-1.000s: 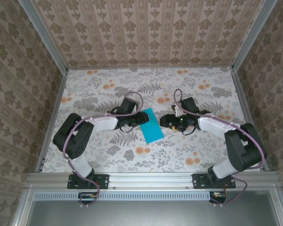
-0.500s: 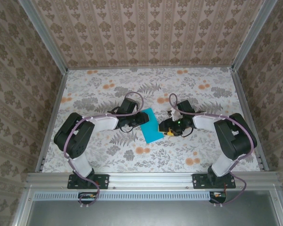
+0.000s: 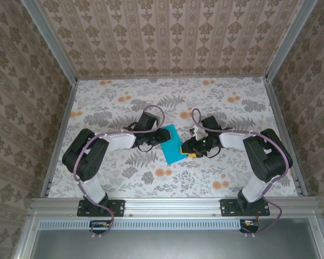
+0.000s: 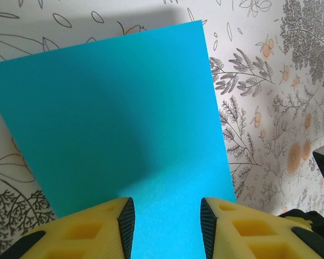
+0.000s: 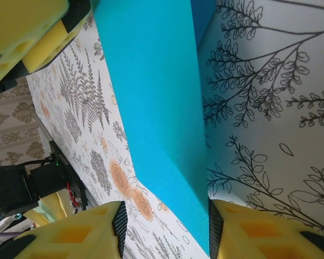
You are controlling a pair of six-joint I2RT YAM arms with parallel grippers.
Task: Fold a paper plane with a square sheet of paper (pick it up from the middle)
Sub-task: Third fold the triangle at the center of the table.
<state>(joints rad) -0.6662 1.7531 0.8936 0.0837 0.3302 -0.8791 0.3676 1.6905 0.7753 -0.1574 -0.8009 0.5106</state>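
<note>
The square sheet of paper (image 3: 171,143) is teal-blue and lies on the flowered table between my two grippers. In the left wrist view the sheet (image 4: 113,118) spreads flat ahead. My left gripper (image 4: 167,208) sits over its near edge, jaws apart, with paper showing in the gap. My left gripper (image 3: 155,138) is at the sheet's left side. My right gripper (image 3: 189,148) is at the sheet's near right corner. In the right wrist view the sheet (image 5: 151,81) has one edge lifted against the right finger (image 5: 248,232) of my right gripper (image 5: 164,210), whose jaws stand apart. A paper plane is out of view.
The flowered tablecloth (image 3: 216,102) runs on behind and to both sides of the grippers. Metal rails (image 3: 62,129) and wallpapered walls close the left, right and back sides. The left gripper's yellow fingers (image 5: 27,32) face the right wrist camera across the sheet.
My right gripper has moved left up to the sheet's near right corner, and its jaws have narrowed. The sheet's right edge has lifted a little. The left arm has stayed put.
</note>
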